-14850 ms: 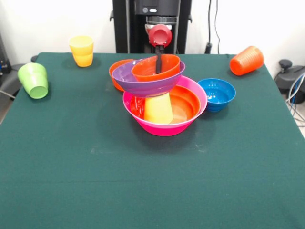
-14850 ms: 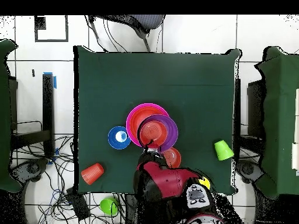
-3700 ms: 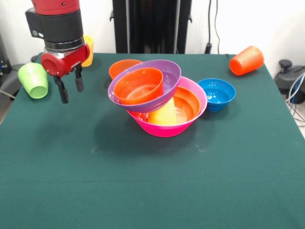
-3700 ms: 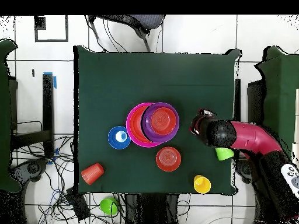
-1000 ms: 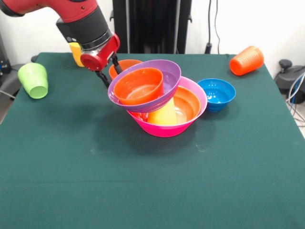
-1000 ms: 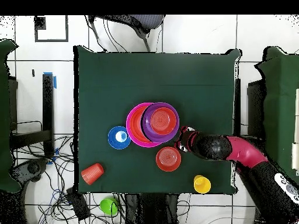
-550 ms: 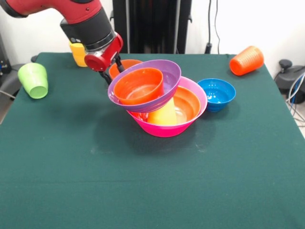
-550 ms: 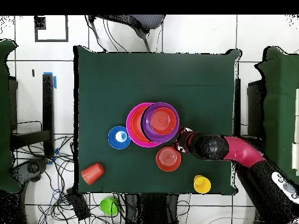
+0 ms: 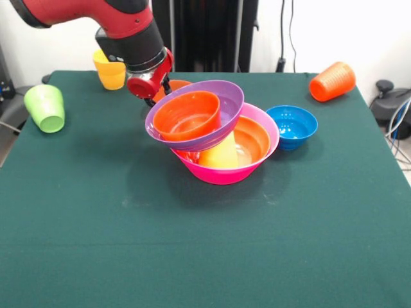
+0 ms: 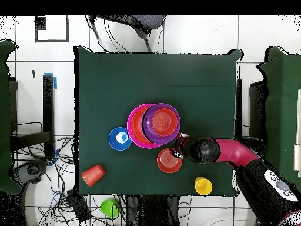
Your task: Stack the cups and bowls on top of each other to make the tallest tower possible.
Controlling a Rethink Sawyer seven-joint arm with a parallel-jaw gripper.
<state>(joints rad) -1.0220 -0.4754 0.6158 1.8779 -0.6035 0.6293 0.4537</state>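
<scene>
The tower stands mid-table: the largest pink bowl (image 9: 225, 172) holds a large orange bowl (image 9: 255, 138) and a yellow cup (image 9: 221, 154). A purple bowl (image 9: 225, 96) leans on top, tilted toward the camera, with a small orange bowl (image 9: 186, 115) inside. My gripper (image 9: 160, 93) is open and empty just behind the purple bowl, over the rim of a second small orange bowl (image 10: 167, 162); its tips are partly hidden. In the overhead view the gripper (image 10: 177, 150) sits between the tower (image 10: 134, 126) and that bowl.
A small blue bowl (image 9: 293, 125) stands beside the tower. An orange cup (image 9: 332, 81) lies on its side at a back corner. A green cup (image 9: 45, 108) and a yellow cup (image 9: 110, 69) stand at the other back side. My arm (image 10: 235, 156) reaches across the table edge.
My gripper has moved from the green cup's side across to the tower and now sits behind the purple bowl, over the loose small orange bowl. The tower has not moved.
</scene>
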